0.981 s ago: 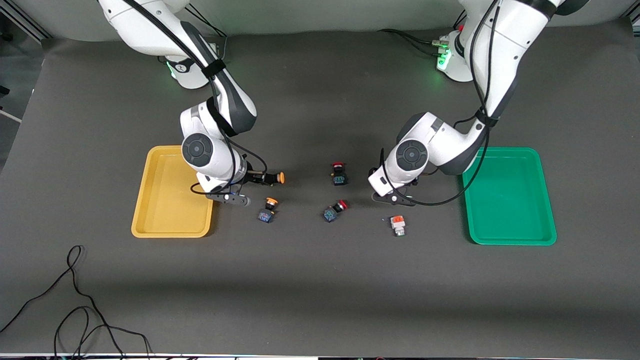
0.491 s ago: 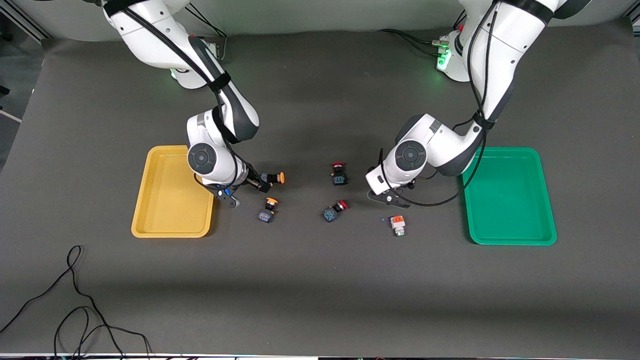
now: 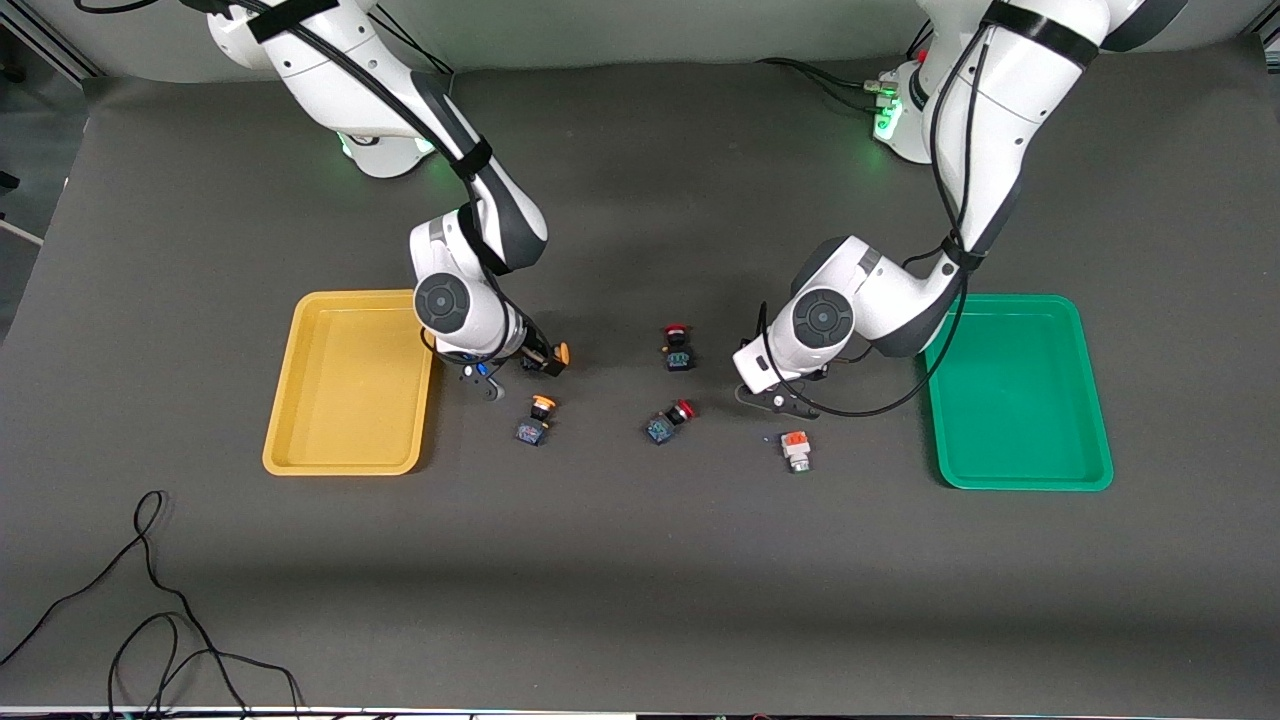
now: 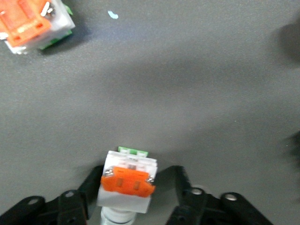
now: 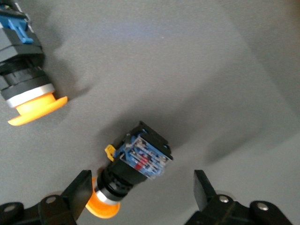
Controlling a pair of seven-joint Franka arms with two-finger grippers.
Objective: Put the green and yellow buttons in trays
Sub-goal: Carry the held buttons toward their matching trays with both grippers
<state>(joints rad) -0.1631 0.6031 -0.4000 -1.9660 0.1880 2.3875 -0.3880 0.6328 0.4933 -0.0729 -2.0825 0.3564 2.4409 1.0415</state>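
My right gripper [image 5: 143,180] is open, low over the table, its fingers on either side of a black-bodied button with a yellow-orange cap [image 5: 133,166]; this button shows in the front view [image 3: 551,356] beside the yellow tray [image 3: 340,400]. A second yellow-capped button [image 3: 537,418] lies nearer the camera and also shows in the right wrist view [image 5: 23,89]. My left gripper [image 4: 137,176] is open around a white-grey button with an orange block [image 4: 127,180], which my left hand [image 3: 778,398] hides in the front view. Another white-grey button [image 3: 796,450] lies close by [image 4: 28,23]. The green tray [image 3: 1015,400] holds nothing.
Two black switches with red caps [image 3: 677,347] [image 3: 668,421] lie between the two grippers at the table's middle. A loose black cable [image 3: 150,600] lies on the mat near the front camera, toward the right arm's end.
My right hand has moved from the yellow tray's edge toward the table's middle and turned, so its fingers now bracket the yellow-capped button. My left hand has barely shifted.
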